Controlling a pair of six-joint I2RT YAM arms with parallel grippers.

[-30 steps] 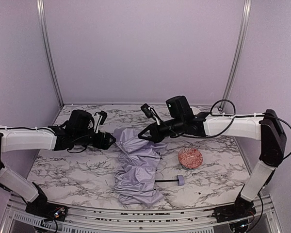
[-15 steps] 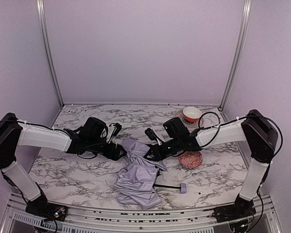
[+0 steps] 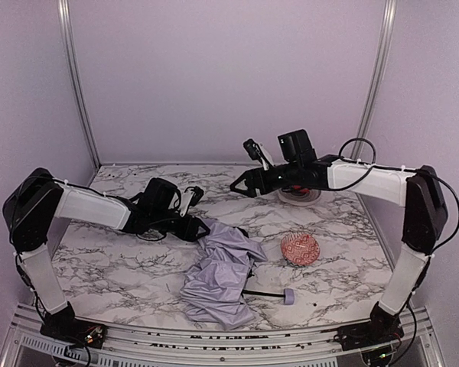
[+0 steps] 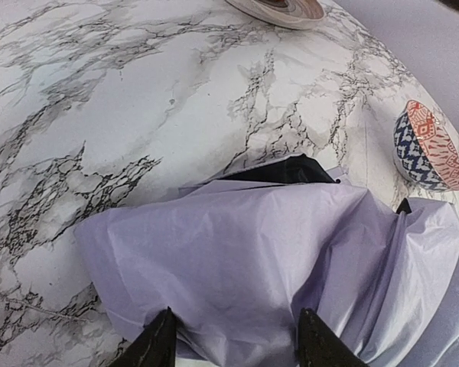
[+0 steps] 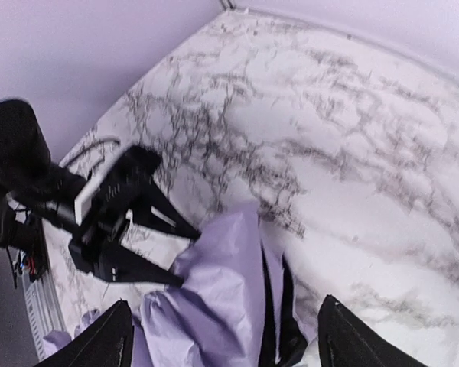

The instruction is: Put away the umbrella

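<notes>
Between parted tips of left gripper [image 4: 237,327], crumpled umbrella [image 4: 245,237] fabric

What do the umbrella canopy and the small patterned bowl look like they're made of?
Umbrella canopy: thin lavender fabric, likely nylon or polyester, faint sheen; it crumples in soft folds. Bowl: probably glazed ceramic; rigid, with a painted red-and-blue pattern.

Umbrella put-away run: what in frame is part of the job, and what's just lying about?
Part of the job:
- umbrella, crumpled, not yet put away
- left hand, fingers either side of the umbrella's cloth

Just lying about:
- patterned bowl, right of the umbrella
- dish at the back, only partly in view
</notes>
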